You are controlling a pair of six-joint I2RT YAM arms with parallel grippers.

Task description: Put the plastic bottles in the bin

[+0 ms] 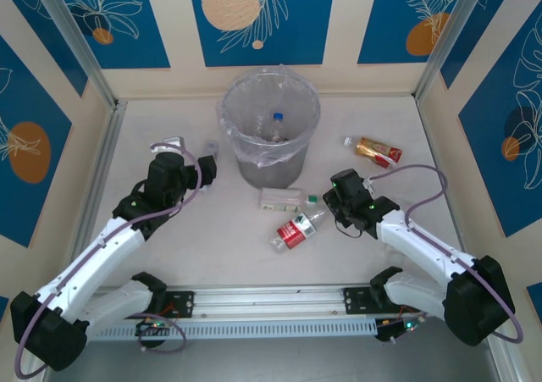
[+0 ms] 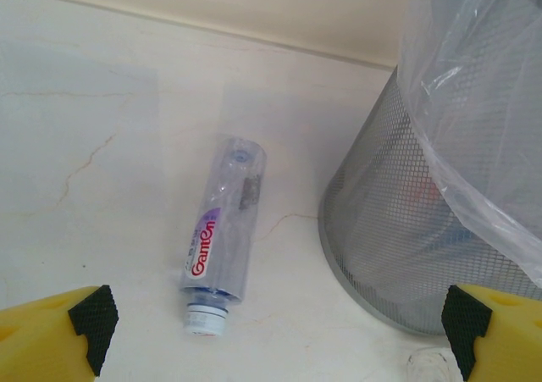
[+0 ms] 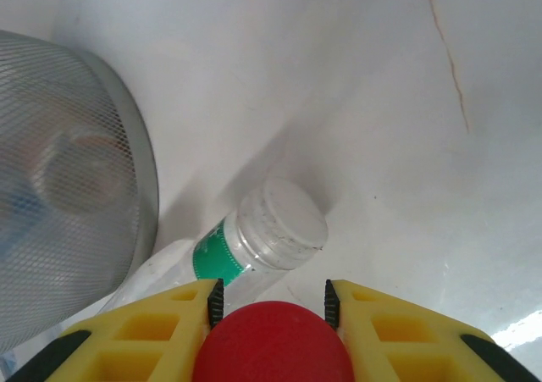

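The grey mesh bin [image 1: 271, 166] with its clear bag stands at the back centre, and a blue-capped bottle [image 1: 276, 121] lies inside it. My right gripper [image 1: 327, 212] is shut on the red cap [image 3: 271, 340] of a red-labelled bottle [image 1: 295, 231] being lifted off the table. Just beyond that cap lies a white-labelled bottle [image 1: 284, 199] with a green neck band [image 3: 207, 259]. My left gripper [image 1: 188, 151] hangs open over a clear bottle [image 2: 222, 229] with a white cap, left of the bin [image 2: 381, 229]. A brown-labelled bottle [image 1: 378, 151] lies at the right.
Walls close in the table on the left, back and right. The bin's mesh wall [image 3: 68, 187] stands close to the left of my right gripper [image 3: 271, 301]. A small clear object [image 2: 428, 365] rests by the bin's foot near my left gripper's right finger [image 2: 474, 323].
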